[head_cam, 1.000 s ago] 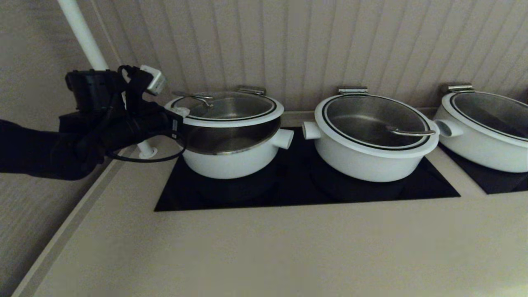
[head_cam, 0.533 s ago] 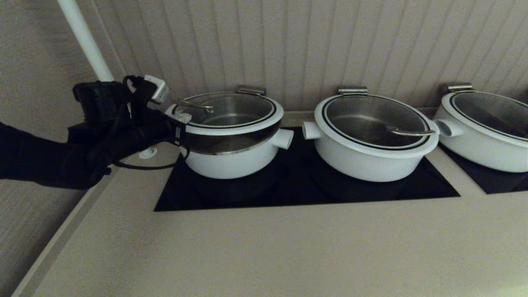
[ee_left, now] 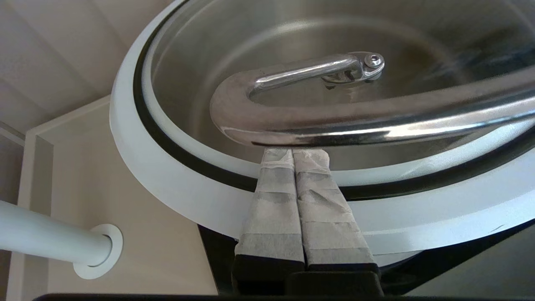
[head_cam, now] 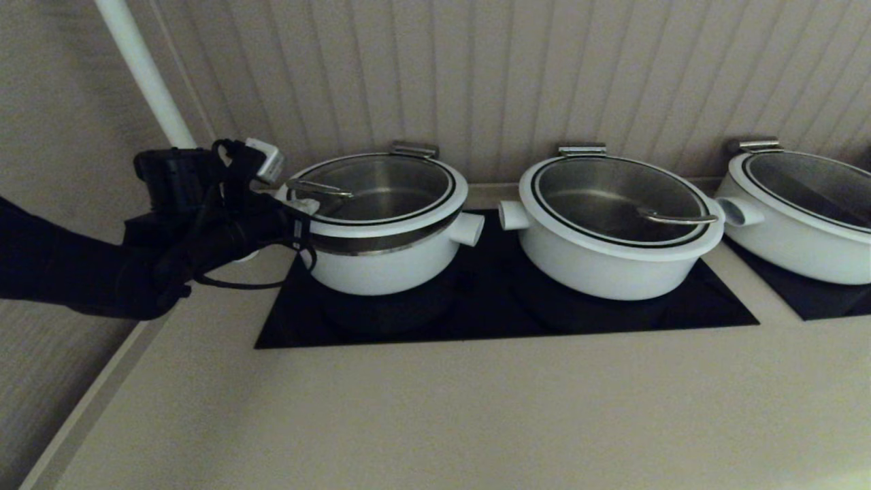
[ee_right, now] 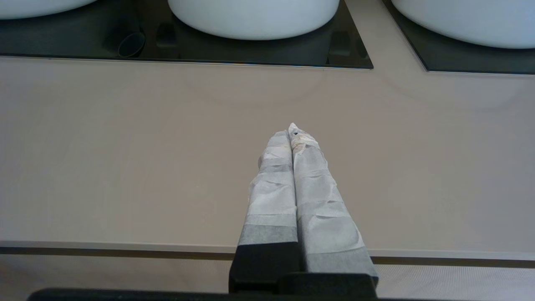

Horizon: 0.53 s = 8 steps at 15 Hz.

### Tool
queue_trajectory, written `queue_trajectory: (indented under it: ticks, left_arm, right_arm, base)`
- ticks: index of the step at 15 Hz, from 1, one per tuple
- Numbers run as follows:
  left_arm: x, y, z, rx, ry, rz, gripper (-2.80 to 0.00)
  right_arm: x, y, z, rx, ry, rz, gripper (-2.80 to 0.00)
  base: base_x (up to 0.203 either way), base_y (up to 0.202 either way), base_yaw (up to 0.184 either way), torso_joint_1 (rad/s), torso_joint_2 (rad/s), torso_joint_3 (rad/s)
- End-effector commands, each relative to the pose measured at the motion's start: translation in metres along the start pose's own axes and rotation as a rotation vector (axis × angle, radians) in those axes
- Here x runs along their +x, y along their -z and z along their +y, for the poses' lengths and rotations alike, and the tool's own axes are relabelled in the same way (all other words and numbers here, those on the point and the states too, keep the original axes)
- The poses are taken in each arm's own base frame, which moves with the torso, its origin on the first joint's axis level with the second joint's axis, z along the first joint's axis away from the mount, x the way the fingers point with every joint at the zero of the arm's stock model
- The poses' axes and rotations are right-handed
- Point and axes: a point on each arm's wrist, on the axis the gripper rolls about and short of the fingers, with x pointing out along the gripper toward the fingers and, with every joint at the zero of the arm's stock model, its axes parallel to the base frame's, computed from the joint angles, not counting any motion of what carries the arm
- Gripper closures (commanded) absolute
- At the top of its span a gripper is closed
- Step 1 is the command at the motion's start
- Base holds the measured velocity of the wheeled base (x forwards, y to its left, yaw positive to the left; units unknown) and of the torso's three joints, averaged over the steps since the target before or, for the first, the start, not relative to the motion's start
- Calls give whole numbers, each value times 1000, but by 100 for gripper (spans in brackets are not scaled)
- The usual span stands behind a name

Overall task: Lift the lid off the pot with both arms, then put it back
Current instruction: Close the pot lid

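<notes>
The white pot (head_cam: 381, 269), with its stub handle (head_cam: 468, 229) pointing right, stands at the left of the black cooktop (head_cam: 490, 320). The glass lid (head_cam: 401, 219) sits tilted just above it, with a thin steel band showing under its front rim. My left gripper (head_cam: 299, 199) is at the lid's left edge. In the left wrist view its shut fingers (ee_left: 292, 152) reach over the white rim (ee_left: 167, 184) and tuck under the steel loop handle (ee_left: 317, 129). My right gripper (ee_right: 291, 129) is shut and empty, low over the bare counter, out of the head view.
Two like white pots stand to the right, one in the middle (head_cam: 612, 262) and one at the far right (head_cam: 796, 238). A white pole (head_cam: 146, 75) rises behind my left arm. The counter's left edge (head_cam: 102, 388) runs along the wall.
My left gripper has come down and slightly right with the lid's handle resting on it. The wide gap between lid and pot has shrunk to a thin band.
</notes>
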Motion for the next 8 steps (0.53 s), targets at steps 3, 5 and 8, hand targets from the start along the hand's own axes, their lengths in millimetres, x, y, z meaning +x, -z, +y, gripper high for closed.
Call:
queue_trajectory:
  ticks: [3, 5, 8]
  left_arm:
    - [1, 2, 0, 4, 2, 7, 0]
    - [0, 4, -1, 3, 7, 19, 0]
    - [0, 5, -2, 8, 9, 30, 0]
  right_arm:
    - [0, 0, 0, -2, 0, -1, 0]
    - [0, 0, 0, -1, -2, -1, 0]
    - [0, 0, 0, -2, 0, -1, 0]
  base:
    - [0, 0, 0, 0, 0, 0]
    - [0, 0, 0, 0, 0, 0]
    - [0, 0, 0, 0, 0, 0]
